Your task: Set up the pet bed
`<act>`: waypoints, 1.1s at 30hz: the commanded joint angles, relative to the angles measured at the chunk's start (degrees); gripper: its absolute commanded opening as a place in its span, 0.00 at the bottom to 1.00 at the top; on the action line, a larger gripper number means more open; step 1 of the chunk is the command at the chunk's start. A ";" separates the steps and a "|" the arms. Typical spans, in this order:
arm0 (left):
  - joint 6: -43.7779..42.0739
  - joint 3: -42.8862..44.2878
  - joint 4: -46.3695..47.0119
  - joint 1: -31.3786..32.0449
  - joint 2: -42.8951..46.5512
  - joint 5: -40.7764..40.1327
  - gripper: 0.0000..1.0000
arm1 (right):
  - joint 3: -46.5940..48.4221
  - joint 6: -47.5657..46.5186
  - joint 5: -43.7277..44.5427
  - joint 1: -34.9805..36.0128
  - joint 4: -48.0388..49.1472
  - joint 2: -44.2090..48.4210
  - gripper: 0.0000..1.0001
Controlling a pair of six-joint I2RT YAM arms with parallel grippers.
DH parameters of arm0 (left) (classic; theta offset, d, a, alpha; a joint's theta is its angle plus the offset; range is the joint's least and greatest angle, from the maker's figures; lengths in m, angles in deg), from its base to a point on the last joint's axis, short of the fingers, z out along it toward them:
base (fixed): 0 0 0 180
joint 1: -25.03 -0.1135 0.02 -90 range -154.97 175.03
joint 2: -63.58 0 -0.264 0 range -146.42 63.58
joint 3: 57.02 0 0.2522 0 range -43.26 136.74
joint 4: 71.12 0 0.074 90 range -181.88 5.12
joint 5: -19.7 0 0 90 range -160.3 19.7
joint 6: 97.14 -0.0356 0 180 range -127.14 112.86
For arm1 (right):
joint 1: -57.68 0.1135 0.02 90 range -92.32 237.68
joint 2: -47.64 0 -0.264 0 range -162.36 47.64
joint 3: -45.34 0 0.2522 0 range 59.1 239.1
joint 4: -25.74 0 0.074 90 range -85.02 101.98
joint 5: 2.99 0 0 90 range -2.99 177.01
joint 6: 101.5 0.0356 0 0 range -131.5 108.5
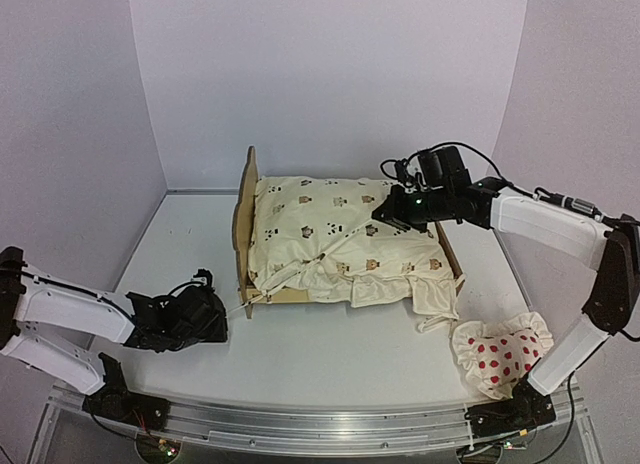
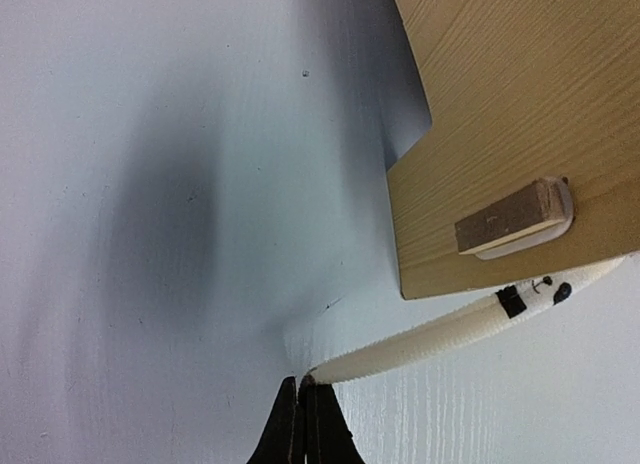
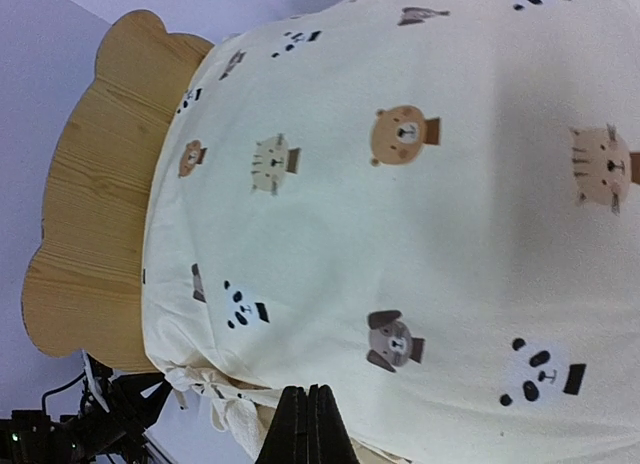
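Observation:
The pet bed (image 1: 243,219) stands mid-table with its scalloped plywood headboard (image 3: 95,234) on the left. A cream cover with animal prints (image 1: 340,244) is bunched over it and spills past the near rail. My left gripper (image 2: 300,382) is low on the table just left of the bed's near corner, shut on the end of the cover's cream tie strap (image 2: 450,334), which runs taut past the wood panel (image 2: 510,114). My right gripper (image 3: 308,389) is shut, its tips over the cover (image 3: 420,204) near the far right; they hold a cream tie strap, pulled taut.
A white ruffled pillow with red dots (image 1: 500,356) lies on the table at the near right, beside the right arm's base. My left arm (image 1: 175,319) stretches low across the near left. White walls close in the table's back and sides.

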 commanded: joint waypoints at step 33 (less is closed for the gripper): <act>-18.50 17.55 -14.76 -8.18 12.01 12.99 0.64 | -5.04 -3.11 -29.07 11.56 -6.57 5.82 0.00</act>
